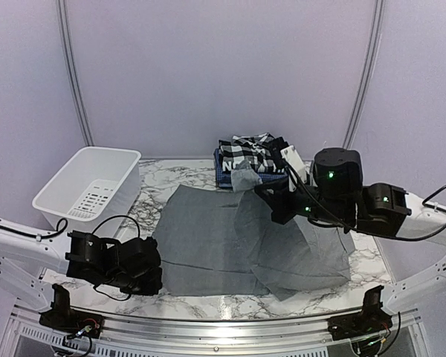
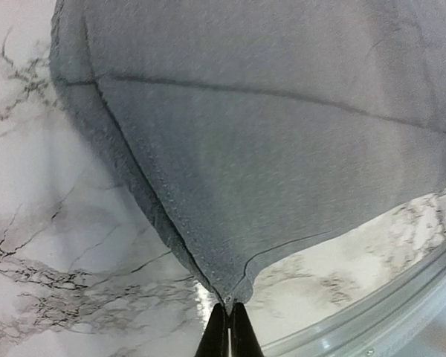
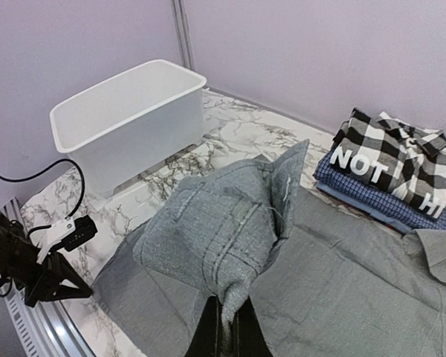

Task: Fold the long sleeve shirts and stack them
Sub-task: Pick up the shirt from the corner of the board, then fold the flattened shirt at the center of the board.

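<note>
The grey collared shirt [image 1: 223, 238] lies spread on the marble table. My left gripper [image 1: 152, 279] is shut on its near-left hem corner [image 2: 234, 286], low at the table. My right gripper [image 1: 271, 201] is shut on a bunched fold of the same shirt [image 3: 223, 238] and holds it lifted above the cloth. A stack of folded shirts sits at the back: black-and-white plaid [image 1: 247, 152] with the white-lettered black one [image 3: 372, 167] over the blue checked one [image 3: 386, 204].
A white plastic tub [image 1: 89, 186] stands at the back left. The table's metal front rail [image 1: 223, 327] runs along the near edge, close to my left gripper. Cables trail by the left arm [image 1: 30, 249].
</note>
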Motion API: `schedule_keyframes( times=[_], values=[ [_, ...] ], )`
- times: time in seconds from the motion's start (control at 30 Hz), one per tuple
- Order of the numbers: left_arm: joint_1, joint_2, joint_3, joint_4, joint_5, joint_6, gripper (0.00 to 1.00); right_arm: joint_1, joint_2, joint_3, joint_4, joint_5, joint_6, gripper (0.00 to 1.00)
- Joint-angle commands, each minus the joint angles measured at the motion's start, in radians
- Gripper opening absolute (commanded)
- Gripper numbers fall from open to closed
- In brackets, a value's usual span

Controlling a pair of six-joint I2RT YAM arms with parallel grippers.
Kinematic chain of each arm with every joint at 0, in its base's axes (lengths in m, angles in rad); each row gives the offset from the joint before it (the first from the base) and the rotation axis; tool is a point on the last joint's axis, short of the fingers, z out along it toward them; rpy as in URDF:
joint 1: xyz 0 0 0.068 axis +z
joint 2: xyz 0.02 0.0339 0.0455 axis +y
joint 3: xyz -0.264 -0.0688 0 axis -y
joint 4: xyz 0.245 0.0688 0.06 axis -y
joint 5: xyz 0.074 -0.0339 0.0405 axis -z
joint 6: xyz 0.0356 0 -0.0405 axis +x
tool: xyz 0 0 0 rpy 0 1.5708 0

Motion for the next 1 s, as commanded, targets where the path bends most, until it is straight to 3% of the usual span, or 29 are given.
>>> schedule_keyframes(
  times=[0.0, 0.1, 0.3, 0.5, 0.97],
  values=[
    [0.035, -0.03, 0.105, -0.059, -0.037, 0.046, 0.0, 0.002, 0.046, 0.118, -0.06, 0.142, -0.077, 0.0],
    [0.082, -0.011, 0.146, -0.074, -0.035, 0.081, 0.0, -0.015, 0.074, 0.17, -0.052, 0.216, -0.124, 0.0],
    [0.211, 0.032, 0.19, -0.078, -0.023, 0.156, 0.0, -0.152, 0.098, 0.189, 0.016, 0.201, -0.185, 0.0],
    [0.324, 0.089, 0.226, -0.077, -0.004, 0.229, 0.0, -0.212, 0.12, 0.2, 0.075, 0.221, -0.232, 0.0],
    [0.429, 0.263, 0.303, -0.023, 0.002, 0.318, 0.0, -0.307, 0.193, 0.198, 0.208, 0.254, -0.346, 0.0]
  ],
)
